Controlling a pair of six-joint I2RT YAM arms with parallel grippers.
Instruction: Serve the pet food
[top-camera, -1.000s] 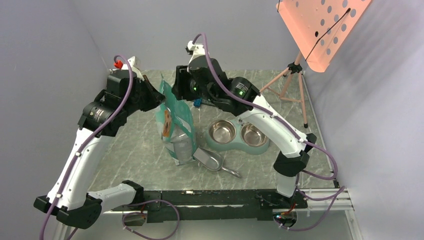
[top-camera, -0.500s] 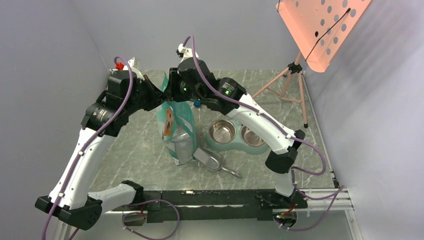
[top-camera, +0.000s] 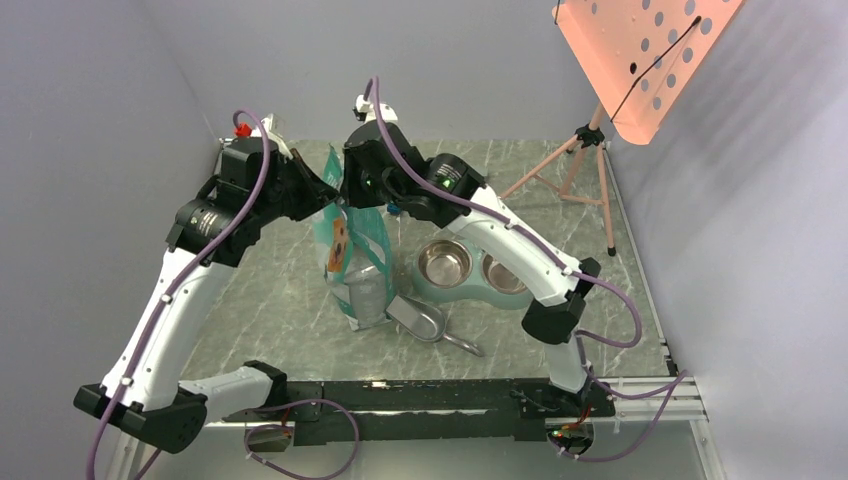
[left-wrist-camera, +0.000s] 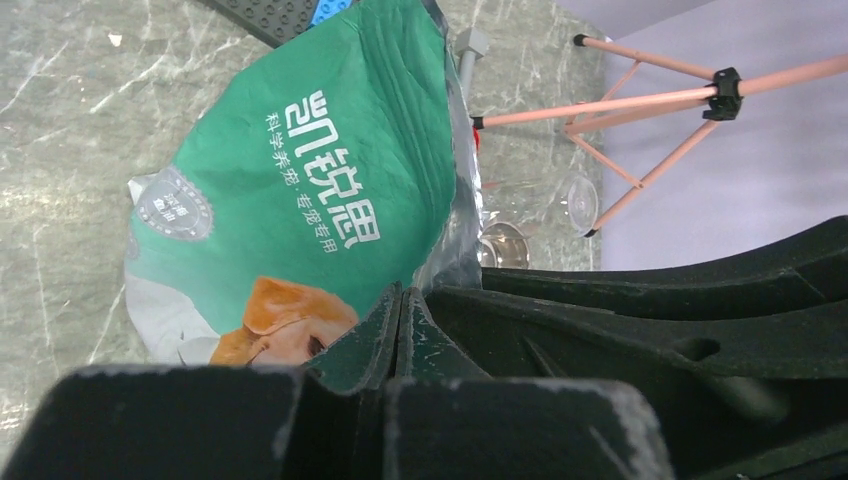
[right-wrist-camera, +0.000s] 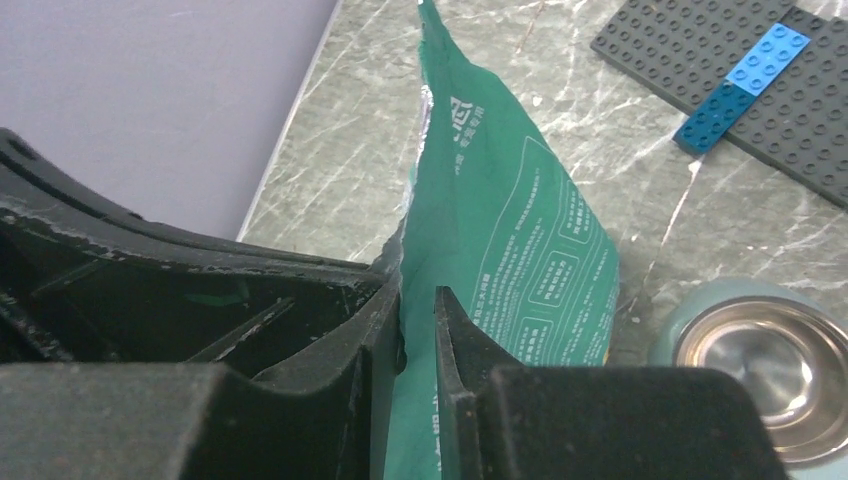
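Pet food itself not visible, teal pouch (top-camera: 357, 255) upright between both grippers, left gripper (left-wrist-camera: 398, 325) clamped tight on one top edge, right gripper (right-wrist-camera: 418, 345) narrowed around opposite top edge, firm pinch not determinable, twin bowl dish (top-camera: 470, 272) below right gripper.

Right arm (top-camera: 505, 245): lowering slightly at the teal pet-food pouch (top-camera: 357, 250). Right gripper (right-wrist-camera: 418, 300): jaws narrowing around the pouch's top edge. Left arm (top-camera: 200, 222): edging slightly farther back.
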